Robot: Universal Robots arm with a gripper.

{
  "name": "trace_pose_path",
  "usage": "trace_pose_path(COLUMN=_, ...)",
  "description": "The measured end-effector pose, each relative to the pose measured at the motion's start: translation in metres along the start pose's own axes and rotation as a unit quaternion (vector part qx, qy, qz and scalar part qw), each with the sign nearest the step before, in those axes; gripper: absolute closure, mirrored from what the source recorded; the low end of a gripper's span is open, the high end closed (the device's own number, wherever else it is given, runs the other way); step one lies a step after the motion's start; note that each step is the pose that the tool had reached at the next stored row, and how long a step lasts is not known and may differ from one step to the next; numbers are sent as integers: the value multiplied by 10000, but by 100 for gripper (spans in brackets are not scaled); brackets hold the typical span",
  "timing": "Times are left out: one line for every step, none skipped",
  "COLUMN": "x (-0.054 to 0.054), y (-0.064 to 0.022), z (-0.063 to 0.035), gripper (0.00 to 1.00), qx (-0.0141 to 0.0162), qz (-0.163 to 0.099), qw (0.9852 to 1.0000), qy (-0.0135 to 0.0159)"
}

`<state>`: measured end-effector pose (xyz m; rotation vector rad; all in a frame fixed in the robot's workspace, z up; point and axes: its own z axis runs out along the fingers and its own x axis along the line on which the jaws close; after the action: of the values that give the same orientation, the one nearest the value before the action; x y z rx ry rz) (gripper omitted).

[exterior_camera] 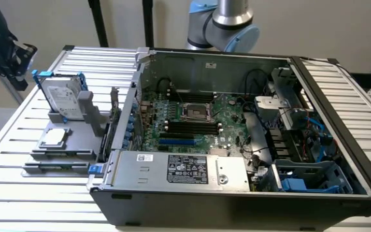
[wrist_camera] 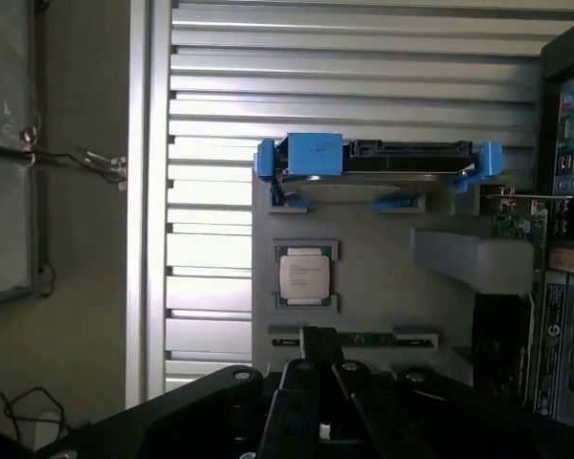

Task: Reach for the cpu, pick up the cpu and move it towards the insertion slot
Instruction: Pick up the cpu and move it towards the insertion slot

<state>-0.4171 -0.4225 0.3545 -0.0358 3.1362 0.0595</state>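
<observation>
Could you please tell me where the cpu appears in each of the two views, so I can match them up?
Exterior view: the cpu lies flat on the grey holder at the exterior view's left, outside the computer case.
Wrist view: the cpu lies face up on the same grey holder.
Shared landmark: the hard drive with blue brackets, standing right beside the cpu.

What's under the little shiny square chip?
The cpu lies flat on a grey holder, and the holder rests on the slatted metal table. Its underside and the bit of holder right beneath it are covered, so they cannot be seen.
</observation>
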Motion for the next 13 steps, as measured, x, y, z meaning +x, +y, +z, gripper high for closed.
trace_pose_path(x=4, y=22, z=8, gripper=89, qx=0, qz=-3, qw=10000, qy=-1)
trace_pose_path(x=6, y=48, z=13, gripper=89, qx=3, qz=-6, qw=10000, qy=-1)
trace_pose_path(x=5, y=73, z=17, gripper=89, qx=13, qz=-10, qw=10000, qy=-1)
trace_pose_path(x=5, y=90, z=19, gripper=89, qx=30, qz=-16, qw=10000, qy=0)
trace_pose_path(x=5, y=100, z=21, gripper=89, qx=45, qz=-23, qw=10000, qy=0)
trace_pose_path(x=5, y=106, z=22, gripper=89, qx=63, qz=-30, qw=10000, qy=1)
trace_pose_path(x=5, y=110, z=22, gripper=89, qx=80, qz=-35, qw=10000, qy=2)
trace_pose_path(x=5, y=111, z=23, gripper=89, qx=99, qz=-40, qw=9999, qy=2)
trace_pose_path(x=4, y=110, z=24, gripper=89, qx=104, qz=-42, qw=9999, qy=1)
trace_pose_path(x=4, y=110, z=24, gripper=89, qx=107, qz=-42, qw=9999, qy=2)
trace_pose_path(x=5, y=110, z=24, gripper=88, qx=107, qz=-42, qw=9999, qy=2)
trace_pose_path(x=5, y=111, z=23, gripper=88, qx=108, qz=-42, qw=9999, qy=3)
trace_pose_path(x=5, y=111, z=23, gripper=82, qx=108, qz=-42, qw=9999, qy=3)
